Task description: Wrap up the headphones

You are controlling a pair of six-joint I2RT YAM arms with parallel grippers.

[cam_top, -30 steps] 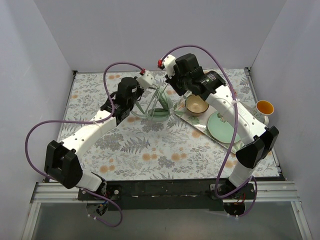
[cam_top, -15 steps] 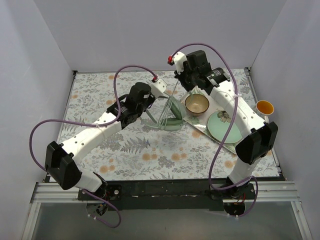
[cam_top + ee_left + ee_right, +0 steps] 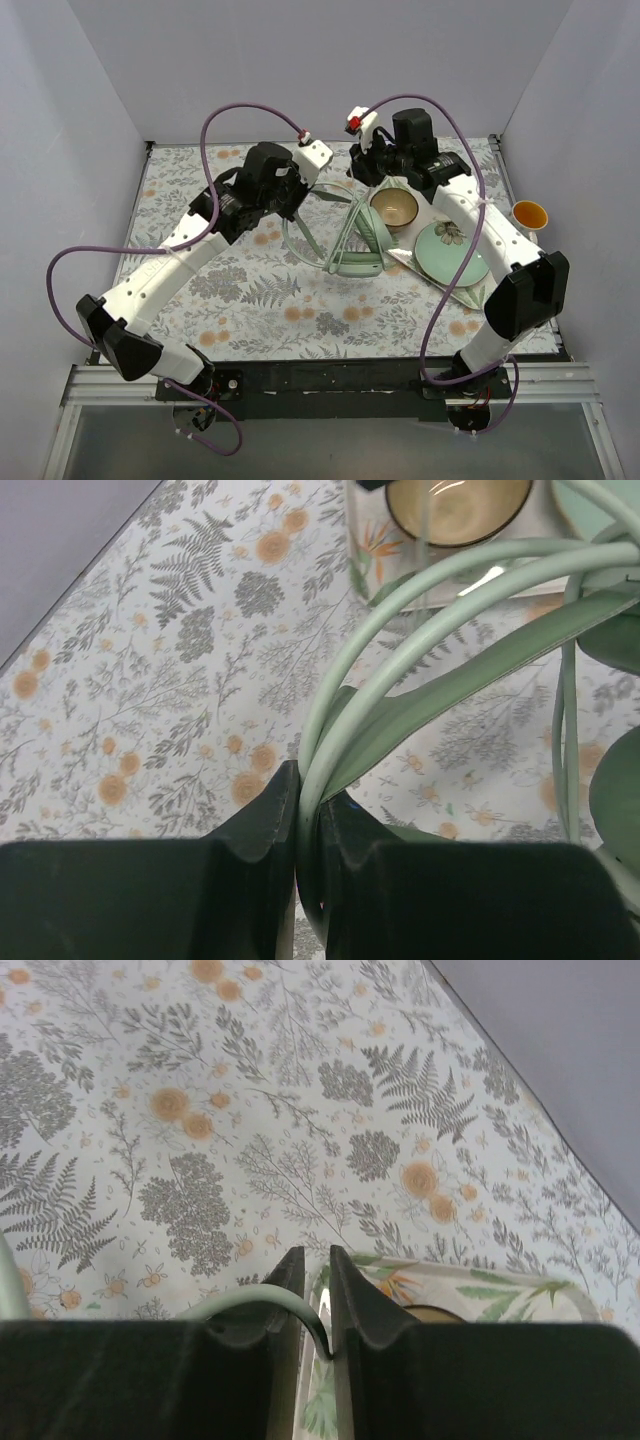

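The pale mint-green headphones (image 3: 356,262) hang tilted over the floral tablecloth, just left of the tray, with the lower ear cup near the cloth. My left gripper (image 3: 316,196) is shut on the headband together with its thin pale hoops. In the left wrist view (image 3: 308,802) the band (image 3: 450,670) and its hoops run up and right from the jaws. My right gripper (image 3: 372,188) sits above the headphones. In the right wrist view (image 3: 318,1305) it is opening around the thin cable (image 3: 250,1298), which curves off to the left.
A patterned tray (image 3: 400,262) at the right holds a tan bowl (image 3: 393,208) and a pale green plate (image 3: 452,255). A yellow cup (image 3: 530,214) stands at the far right. The bowl (image 3: 455,505) lies just beyond the headband. Grey walls enclose the table.
The left gripper has moved right. The headphones moved with it, to the right and nearer, and now hang beside the tray. The left arm is raised higher.
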